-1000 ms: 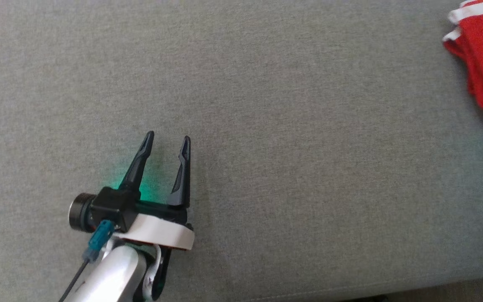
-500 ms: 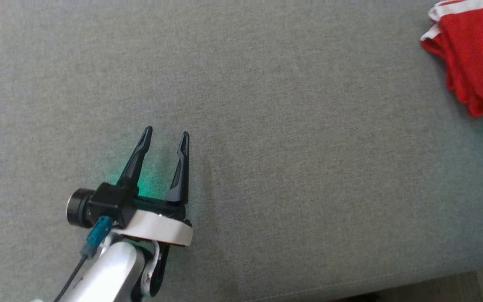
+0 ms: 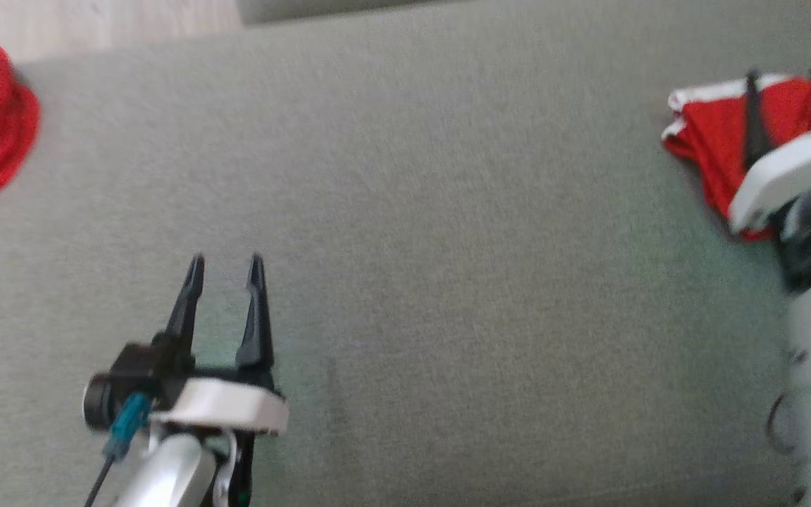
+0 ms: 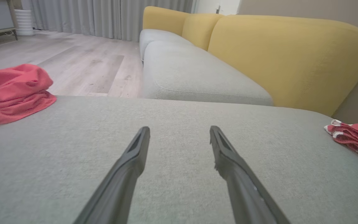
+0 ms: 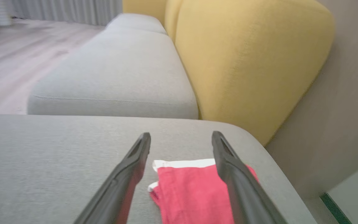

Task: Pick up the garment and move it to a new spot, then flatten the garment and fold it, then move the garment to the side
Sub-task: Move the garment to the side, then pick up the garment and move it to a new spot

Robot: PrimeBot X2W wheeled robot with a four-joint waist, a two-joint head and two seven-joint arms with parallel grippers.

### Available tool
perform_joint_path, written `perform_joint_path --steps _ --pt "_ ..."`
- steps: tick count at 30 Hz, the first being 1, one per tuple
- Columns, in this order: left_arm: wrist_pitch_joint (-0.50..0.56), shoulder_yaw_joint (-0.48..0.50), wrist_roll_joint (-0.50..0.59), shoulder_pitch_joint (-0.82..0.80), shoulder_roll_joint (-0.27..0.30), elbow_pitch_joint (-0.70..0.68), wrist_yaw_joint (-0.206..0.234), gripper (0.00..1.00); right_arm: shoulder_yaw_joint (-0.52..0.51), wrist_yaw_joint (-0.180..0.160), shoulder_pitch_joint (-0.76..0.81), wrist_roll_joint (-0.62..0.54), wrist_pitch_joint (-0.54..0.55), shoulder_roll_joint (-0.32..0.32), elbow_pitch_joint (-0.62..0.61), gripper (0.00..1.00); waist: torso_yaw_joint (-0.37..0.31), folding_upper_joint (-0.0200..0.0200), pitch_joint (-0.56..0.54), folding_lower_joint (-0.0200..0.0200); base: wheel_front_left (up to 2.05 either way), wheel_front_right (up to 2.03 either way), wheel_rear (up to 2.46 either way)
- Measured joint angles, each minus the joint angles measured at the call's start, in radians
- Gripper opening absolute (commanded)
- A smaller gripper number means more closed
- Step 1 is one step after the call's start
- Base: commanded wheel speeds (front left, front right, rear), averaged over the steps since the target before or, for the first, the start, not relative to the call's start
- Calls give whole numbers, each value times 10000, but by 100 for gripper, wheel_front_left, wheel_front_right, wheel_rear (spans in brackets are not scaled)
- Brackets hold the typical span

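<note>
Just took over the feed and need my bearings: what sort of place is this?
Probably a home living room: a grey sofa with yellow back cushions, a wood-look floor and long curtains.

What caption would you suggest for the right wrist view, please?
Right claw, open, above the white-trimmed red garment on the grey cushion.
</note>
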Motion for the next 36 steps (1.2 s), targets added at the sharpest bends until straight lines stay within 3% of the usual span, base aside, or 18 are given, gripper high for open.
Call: perform_joint_path --steps 7,19,30,36 --pt "-226 416 -454 1260 -54 614 174 100 219 0 2206 -21 -773 1210 -1043 100 416 0 -1327 -2 0 0 0" --pt "-384 560 -629 2367 -180 882 157 100 1183 0 5619 1269 -1638 1365 -2625 100 982 0 -2211 1 0 0 0" --pt "-385 506 -627 2629 -240 988 92 100 2163 0 6762 2031 -1918 1369 -3164 100 1244 0 -2396 1 0 0 0" --pt "-385 464 -627 2629 -238 1035 71 100 2207 0 7052 2056 -1990 1371 -3216 100 1268 0 -2399 2 0 0 0"
